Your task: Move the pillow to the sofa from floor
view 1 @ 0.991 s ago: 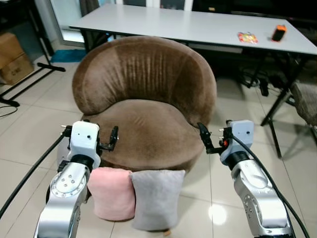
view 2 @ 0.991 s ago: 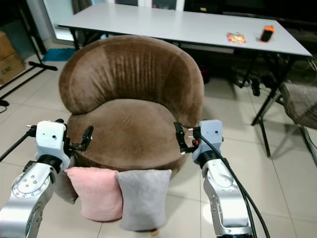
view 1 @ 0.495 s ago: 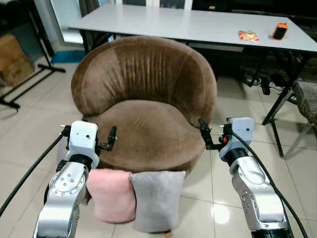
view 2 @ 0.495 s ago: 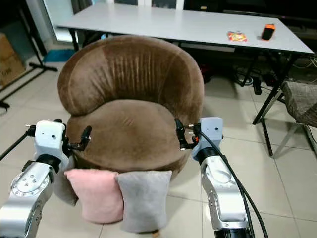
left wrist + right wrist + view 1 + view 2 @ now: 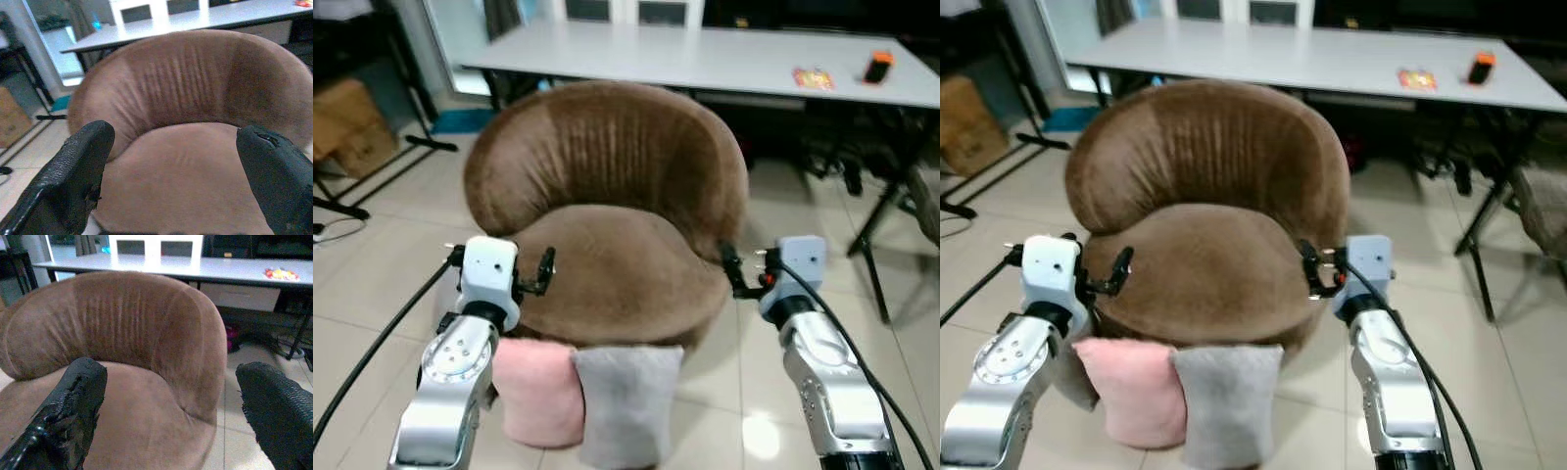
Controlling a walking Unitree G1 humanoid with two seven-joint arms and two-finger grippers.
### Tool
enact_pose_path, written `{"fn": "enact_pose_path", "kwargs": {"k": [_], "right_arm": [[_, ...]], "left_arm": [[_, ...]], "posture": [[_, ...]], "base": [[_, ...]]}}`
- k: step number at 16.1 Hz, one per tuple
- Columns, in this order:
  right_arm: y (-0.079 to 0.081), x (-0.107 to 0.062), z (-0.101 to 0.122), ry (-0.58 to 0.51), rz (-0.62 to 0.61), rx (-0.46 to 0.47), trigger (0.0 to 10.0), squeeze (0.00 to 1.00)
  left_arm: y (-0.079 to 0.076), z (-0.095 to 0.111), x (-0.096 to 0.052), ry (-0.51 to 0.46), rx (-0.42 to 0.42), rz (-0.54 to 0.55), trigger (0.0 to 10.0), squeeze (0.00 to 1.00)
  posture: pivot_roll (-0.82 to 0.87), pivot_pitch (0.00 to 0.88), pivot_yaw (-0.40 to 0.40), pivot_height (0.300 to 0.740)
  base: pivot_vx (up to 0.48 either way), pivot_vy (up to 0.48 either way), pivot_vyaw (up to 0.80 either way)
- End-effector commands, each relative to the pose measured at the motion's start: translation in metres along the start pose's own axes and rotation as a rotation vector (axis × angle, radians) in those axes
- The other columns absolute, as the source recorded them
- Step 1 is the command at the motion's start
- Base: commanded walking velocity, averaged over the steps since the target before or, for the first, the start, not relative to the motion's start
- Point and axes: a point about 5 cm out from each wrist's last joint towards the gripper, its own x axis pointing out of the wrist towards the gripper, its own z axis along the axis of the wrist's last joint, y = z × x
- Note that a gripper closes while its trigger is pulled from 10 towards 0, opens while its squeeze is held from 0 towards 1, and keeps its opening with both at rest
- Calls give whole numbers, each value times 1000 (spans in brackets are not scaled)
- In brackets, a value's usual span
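Observation:
A pink pillow (image 5: 538, 392) and a grey pillow (image 5: 625, 403) stand side by side on the tiled floor, leaning against the front of the round brown sofa chair (image 5: 607, 215). My left gripper (image 5: 545, 269) is raised at the seat's left edge, above the pink pillow, open and holding nothing. At the seat's right edge my right gripper (image 5: 732, 276) is also open and holds nothing. In the left wrist view the two black fingers (image 5: 73, 171) stand wide apart and frame the sofa's seat (image 5: 181, 166). The right wrist view has fingers (image 5: 68, 406) equally spread before the backrest (image 5: 137, 318).
Behind the sofa runs a long grey table (image 5: 705, 59) with an orange object (image 5: 877, 67) and a colourful packet (image 5: 814, 76). Its black legs (image 5: 876, 235) and a chair (image 5: 925, 196) stand at the right. A cardboard box (image 5: 352, 122) and stand legs (image 5: 372, 176) sit at the left.
The whole picture has shifted slightly, so the camera has moved. Both arms keep the same raised pose beside the seat, and the pillows have not moved.

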Motion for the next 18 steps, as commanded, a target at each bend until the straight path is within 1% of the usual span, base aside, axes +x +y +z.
{"fn": "enact_pose_path", "kwargs": {"k": [1, 15, 17, 18], "right_arm": [[9, 3, 5, -25, 31, 9, 10000, 0], [11, 6, 4, -23, 43, 8, 10000, 0], [11, 7, 4, -23, 45, 6, 10000, 0], [12, 7, 4, -22, 49, 4, 10000, 0]], "left_arm": [[7, -1, -1, 7, 10, 21, 10000, 0], [8, 0, -2, 2, 9, 38, 10000, 0], [10, -1, -2, 1, 9, 63, 10000, 0], [11, -4, -2, 20, 28, 84, 10000, 0]], "posture": [[-92, 0, 20, 740], [-82, 0, 8, 740], [-81, 0, 5, 740], [-80, 0, 1, 740]], "base": [[277, 0, 0], [272, 0, 0], [0, 0, 0], [0, 0, 0]]}}
